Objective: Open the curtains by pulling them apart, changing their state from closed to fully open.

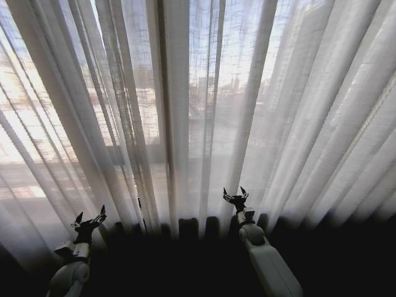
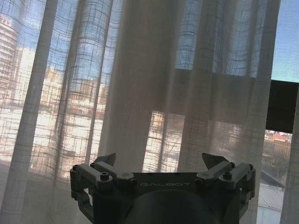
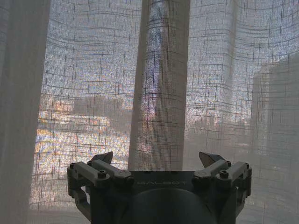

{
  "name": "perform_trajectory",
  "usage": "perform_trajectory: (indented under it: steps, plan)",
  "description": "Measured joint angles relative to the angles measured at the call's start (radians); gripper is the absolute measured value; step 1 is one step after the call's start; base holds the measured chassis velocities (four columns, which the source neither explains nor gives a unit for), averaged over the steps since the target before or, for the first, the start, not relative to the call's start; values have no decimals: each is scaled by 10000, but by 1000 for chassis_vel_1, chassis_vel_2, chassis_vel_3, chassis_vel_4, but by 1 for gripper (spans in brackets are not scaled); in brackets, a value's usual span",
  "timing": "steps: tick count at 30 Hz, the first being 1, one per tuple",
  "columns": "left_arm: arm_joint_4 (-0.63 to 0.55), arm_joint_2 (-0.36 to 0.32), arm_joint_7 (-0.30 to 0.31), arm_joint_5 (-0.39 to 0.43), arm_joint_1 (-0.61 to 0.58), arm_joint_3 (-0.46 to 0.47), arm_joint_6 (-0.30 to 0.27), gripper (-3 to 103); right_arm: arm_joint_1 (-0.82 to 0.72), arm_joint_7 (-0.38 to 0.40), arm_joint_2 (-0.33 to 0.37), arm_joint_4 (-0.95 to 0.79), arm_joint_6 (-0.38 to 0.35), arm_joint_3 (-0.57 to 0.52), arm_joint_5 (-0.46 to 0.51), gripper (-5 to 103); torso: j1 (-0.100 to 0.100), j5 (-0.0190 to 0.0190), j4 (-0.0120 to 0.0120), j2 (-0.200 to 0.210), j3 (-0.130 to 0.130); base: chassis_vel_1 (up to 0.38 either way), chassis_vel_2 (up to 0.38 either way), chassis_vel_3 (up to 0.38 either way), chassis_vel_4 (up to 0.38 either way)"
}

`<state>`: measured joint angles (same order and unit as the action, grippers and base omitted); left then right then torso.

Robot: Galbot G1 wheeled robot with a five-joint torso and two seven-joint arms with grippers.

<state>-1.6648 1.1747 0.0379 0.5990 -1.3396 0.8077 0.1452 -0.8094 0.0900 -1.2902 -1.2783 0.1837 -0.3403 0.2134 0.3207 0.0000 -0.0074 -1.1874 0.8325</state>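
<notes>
Hanging closed, curtains (image 1: 204, 111) | pleats vertical; both jaws spread

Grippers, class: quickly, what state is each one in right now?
Left gripper: open, holding nothing, low in front of the curtains.
Right gripper: open, holding nothing, facing a curtain pleat.

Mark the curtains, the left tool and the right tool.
curtains (image 1: 185, 111): head view, on a pleat near the middle seam.
left tool (image 1: 90, 221): head view, midway between its open fingertips, low beside the fabric.
right tool (image 1: 235, 194): head view, midway between its open fingertips, at the curtain's lower part.
</notes>
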Motion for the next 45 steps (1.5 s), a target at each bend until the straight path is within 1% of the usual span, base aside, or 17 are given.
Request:
perform_trajectory:
  steps: [4, 5, 7, 11, 12, 14, 16, 17, 18, 20, 24, 25, 27, 30, 32, 37, 45]
  plan:
    - [0, 0, 0, 0, 0, 0, 0, 100, 269, -2, -2, 209, 41, 117, 19, 101, -1, 0, 1, -1, -1, 0, 0, 0, 0]
    - [0, 0, 0, 0, 0, 0, 0, 100, 273, -13, -9, 210, 41, 140, 49, 97, -1, 0, 1, -1, -1, 0, 0, 0, 0]
    - [0, 0, 0, 0, 0, 0, 0, 100, 272, -21, -15, 208, 41, 146, 67, 97, -1, 1, 0, -1, -1, 0, 0, 0, 0]
    - [0, 0, 0, 0, 0, 0, 0, 100, 150, -75, -62, 111, 85, 155, 85, 77, -1, 0, 1, -1, 0, 0, 0, 0, 0]
    - [0, 0, 0, 0, 0, 0, 0, 100, 150, -75, -62, 111, 85, 155, 85, 77, -1, 0, 1, -1, 0, 0, 0, 0, 0]
    - [0, 0, 0, 0, 0, 0, 0, 100, -36, -110, -40, -43, 99, 183, 82, 65, -1, 0, 0, -1, -1, 0, 0, 0, 0]
    - [0, 0, 0, 0, 0, 0, 0, 100, -76, -118, -31, -80, 99, 191, 81, 65, -1, 0, 0, -1, -1, 0, 0, 0, 0]
    - [0, 0, 0, 0, 0, 0, 0, 100, -189, -132, -11, -196, 100, 214, 77, 54, -1, 0, 0, -2, -2, 0, 0, 0, 0]
    - [0, 0, 0, 0, 0, 0, 0, 100, -274, -136, -4, -276, 100, 228, 76, 50, -1, 1, 0, -2, -2, 0, 0, 0, 0]
    - [0, 0, 0, 0, 0, 0, 0, 100, -324, -137, -4, -318, 100, 238, 75, 50, -1, 1, 0, -2, -1, 0, 0, 0, 0]
    - [0, 0, 0, 0, 0, 0, 0, 100, -477, -239, -32, -447, 152, 288, 167, 28, -1, 1, 0, -1, -1, 0, 0, 0, 0]
    - [0, 0, 0, 0, 0, 0, 0, 100, -477, -239, -32, -447, 152, 288, 167, 28, -1, 1, 0, -1, -1, 0, 0, 0, 0]
    - [0, 0, 0, 0, 0, 0, 0, 100, -522, -413, -72, -506, 232, 283, 242, 17, -1, 1, 0, -2, -1, 0, 0, 0, 0]
    - [0, 0, 0, 0, 0, 0, 0, 100, -581, -730, -89, -533, 353, 227, 237, 12, -1, 1, 1, -2, -2, 0, 0, 0, 0]
    - [0, 0, 0, 0, 0, 0, 0, 100, -636, -1100, -87, -533, 492, 141, 173, 3, -1, 0, 0, -2, -2, 0, 0, 0, 0]
    - [0, 0, 0, 0, 0, 0, 0, 100, -716, -1550, -46, -531, 582, -17, 228, 0, -1, 1, 0, -2, -2, 0, 0, 0, 0]
    - [0, 0, 0, 0, -1, 0, 0, 100, -739, -1605, 81, -503, 552, -132, 317, 0, -1, 0, 2, -2, -1, -24, -19, 14, 19]
